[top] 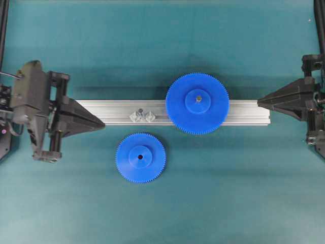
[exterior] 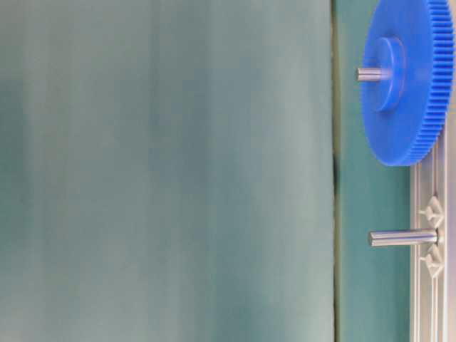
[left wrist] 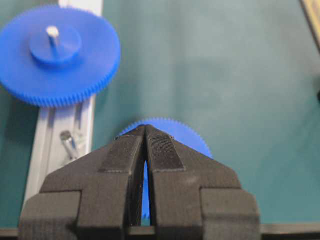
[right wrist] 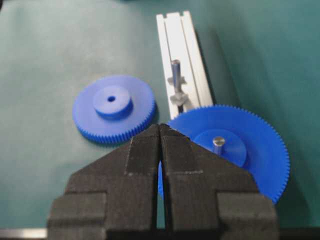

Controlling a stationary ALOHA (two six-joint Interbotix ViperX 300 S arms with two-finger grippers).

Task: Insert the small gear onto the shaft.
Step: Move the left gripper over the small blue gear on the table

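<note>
The small gear [top: 140, 157] lies flat on the teal mat, just in front of the aluminium rail, hub up with its dark hole showing. On the rail stands the shaft [top: 141, 113], a bare silvery pin on its twin-diamond base, also in the table-level view [exterior: 402, 237]. My left gripper [top: 103, 122] is shut and empty, its tips at the rail's left end, left of the shaft. From the left wrist the small gear [left wrist: 192, 139] is mostly hidden behind the tips [left wrist: 145, 127]. My right gripper [top: 259, 102] is shut and empty at the rail's right end.
The larger blue gear [top: 197, 103] sits on its own pin on the rail [top: 244, 112], right of the shaft. The right wrist view shows the small gear [right wrist: 114, 107], the shaft [right wrist: 175, 75] and the large gear [right wrist: 235, 145] beyond the tips [right wrist: 159, 125].
</note>
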